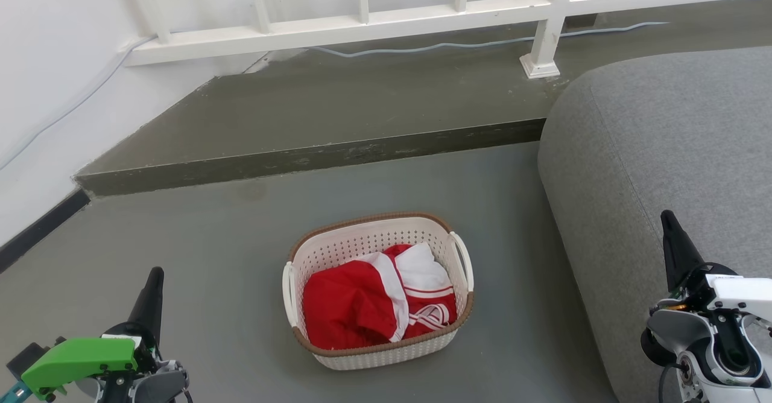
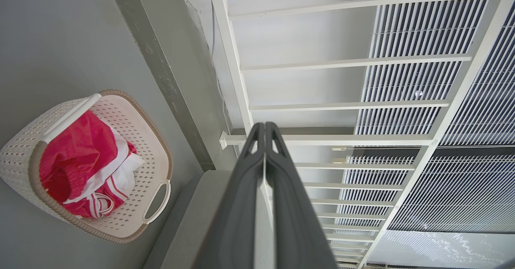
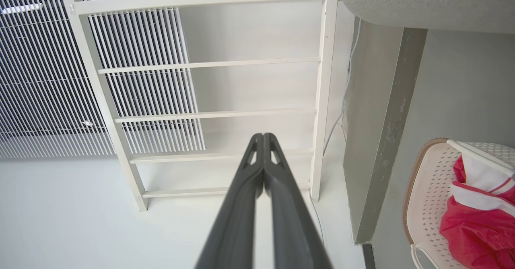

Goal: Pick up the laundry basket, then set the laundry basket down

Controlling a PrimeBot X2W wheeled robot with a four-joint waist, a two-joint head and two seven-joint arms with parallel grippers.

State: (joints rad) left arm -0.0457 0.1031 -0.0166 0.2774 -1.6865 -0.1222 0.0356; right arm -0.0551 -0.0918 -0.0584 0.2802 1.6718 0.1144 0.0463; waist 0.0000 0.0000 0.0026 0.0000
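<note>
A grey floor (image 1: 181, 252) fills the lower half of my head view, meeting a raised, darker step (image 1: 338, 119) that runs across the frame's middle. Above it, a white railing (image 1: 362, 23) lines the top edge, with a pale cable (image 1: 458, 45) trailing along its base. A grey upholstered seat (image 1: 663, 137) bulges in from the right side.

The laundry basket (image 1: 362, 243) stands upright on the floor at lower centre of the frame, well apart from both of my arms and near the seat's rounded edge. Its brown rim rings perforated cream walls, and a white loop handle (image 1: 464, 261) shows on its right side. A red and white garment (image 1: 356, 306) lies crumpled inside.

My left gripper (image 1: 154, 282) points up from the lower-left corner and my right gripper (image 1: 669, 228) from the lower right, over the seat; neither touches the basket.

In my left wrist view, the left gripper (image 2: 264, 126) has its fingers pressed together on nothing, with the basket (image 2: 132, 112) and garment (image 2: 76, 152) at lower left. In my right wrist view, the right gripper (image 3: 263, 136) is likewise closed and empty, with the basket (image 3: 426, 180) and garment (image 3: 470, 224) at the lower-right edge.
</note>
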